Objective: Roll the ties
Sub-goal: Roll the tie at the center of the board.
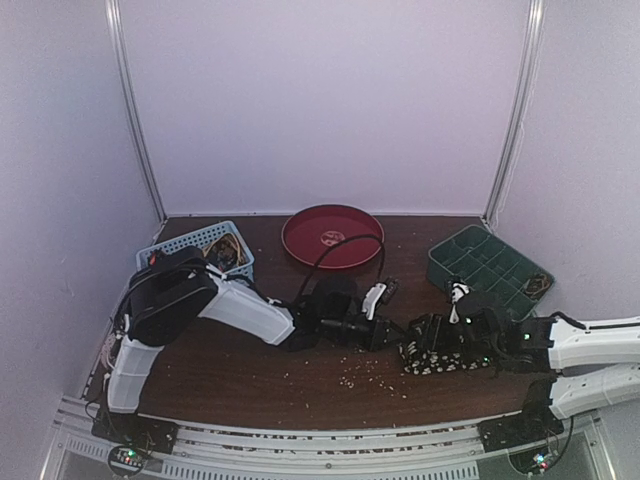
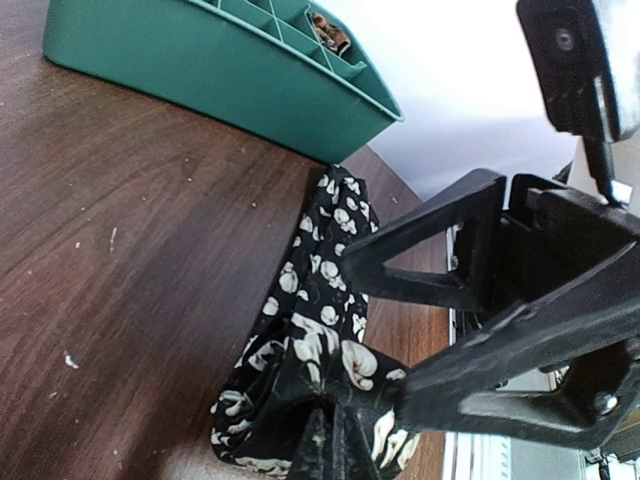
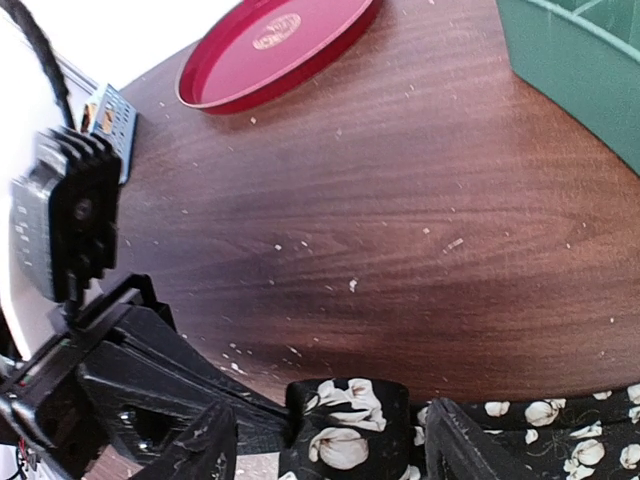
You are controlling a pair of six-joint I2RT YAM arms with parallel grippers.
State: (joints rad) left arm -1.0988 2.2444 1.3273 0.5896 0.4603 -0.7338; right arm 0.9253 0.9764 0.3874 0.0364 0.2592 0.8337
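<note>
- Evidently the work is mid-way: the black floral tie (image 2: pixel 320 300) lies on the desk (image 1: pixel 230 370) between the two arms, near the front and just ahead of the green tray (image 2: pixel 230 70).
- One end of it is already wound into a short roll (image 3: pixel 345 410). The rest trails flat toward the right arm's side, so most of this tie's length is not yet rolled.
- The left pincer (image 2: pixel 322 440) is fully closed, its tips pinching the fabric at the rolled end.
- The right pincer (image 3: pixel 330 455) stands open, a finger on either side of the roll, gripping nothing.
- A corner compartment of the tray holds a small patterned bundle (image 2: pixel 328 30). It is likely a finished roll, though too small to be sure.
- The blue basket (image 1: pixel 190 243) at back left shows dark and orange fabric, probably ties waiting their turn.
- Judged so, perhaps one tie is done, one is in hand, and several remain.
</note>
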